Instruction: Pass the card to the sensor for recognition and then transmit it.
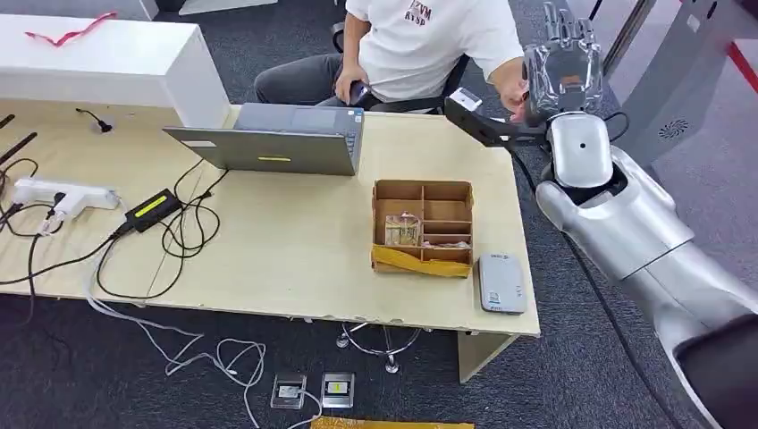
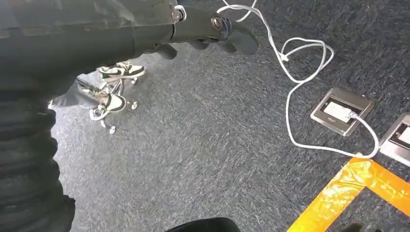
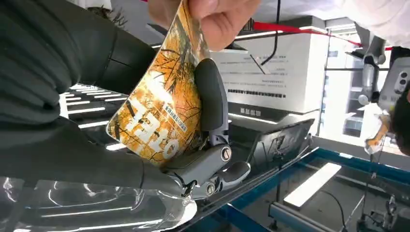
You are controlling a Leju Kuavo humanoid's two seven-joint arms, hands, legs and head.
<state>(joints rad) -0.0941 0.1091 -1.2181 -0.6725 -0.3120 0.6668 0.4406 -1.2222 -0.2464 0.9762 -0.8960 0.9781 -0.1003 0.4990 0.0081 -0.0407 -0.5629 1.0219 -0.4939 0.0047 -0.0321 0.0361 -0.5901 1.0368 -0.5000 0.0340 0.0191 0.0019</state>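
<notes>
In right hand (image 3: 193, 145): card (image 3: 159, 116) (person's fingers (image 3: 217, 19) atop)

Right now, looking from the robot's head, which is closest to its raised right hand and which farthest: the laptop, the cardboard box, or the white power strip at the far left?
1. Cardboard box, on the table's right part, nearest the right hand.
2. Laptop, at the table's back edge, mid-table.
3. White power strip, at the table's left end, farthest.

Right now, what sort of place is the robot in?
Probably an office or lab test area: a desk with a laptop, a card reader at its corner, grey carpet with floor sockets, and a seated person taking the card.
</notes>
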